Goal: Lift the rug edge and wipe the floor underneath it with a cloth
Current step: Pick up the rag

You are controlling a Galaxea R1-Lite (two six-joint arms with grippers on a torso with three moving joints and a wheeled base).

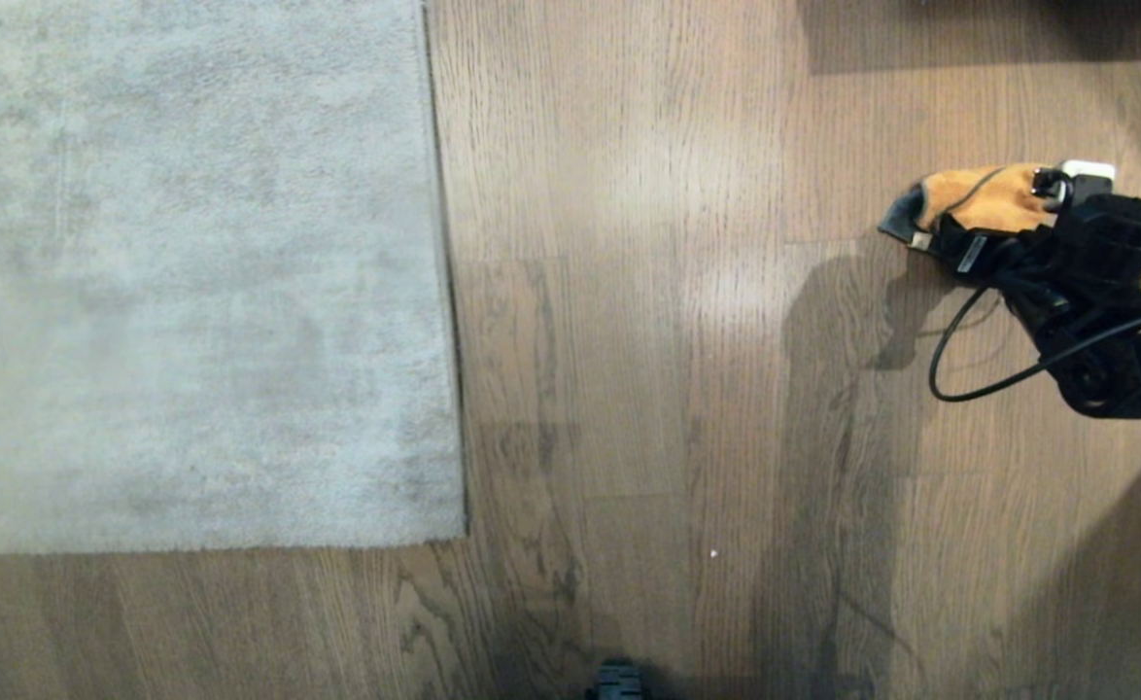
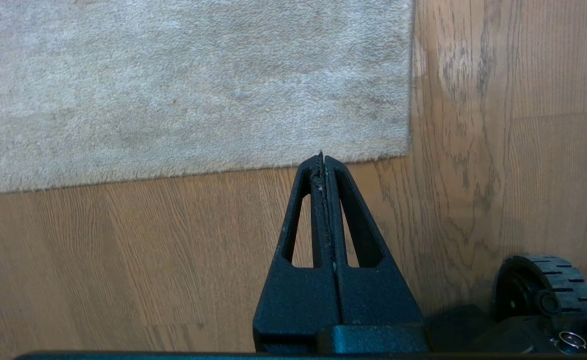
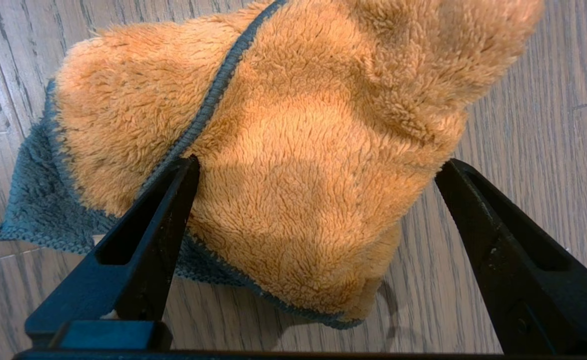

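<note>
Cloth [image 3: 293, 165] bunched on floor [image 1: 648, 340], well right of rug, orange pile up, dark part under one side. Right gripper [image 3: 318, 170] over it, fingers [image 3: 158, 225] spread wide either side, nothing gripped. Rug edge [image 1: 444, 292] flat, corner near; wide bare planks between rug and cloth. Left gripper [image 2: 323, 165] by rug corner, fingers pressed together, empty. Right arm partly cut off; cable [image 1: 979, 379] loops from it.
</note>
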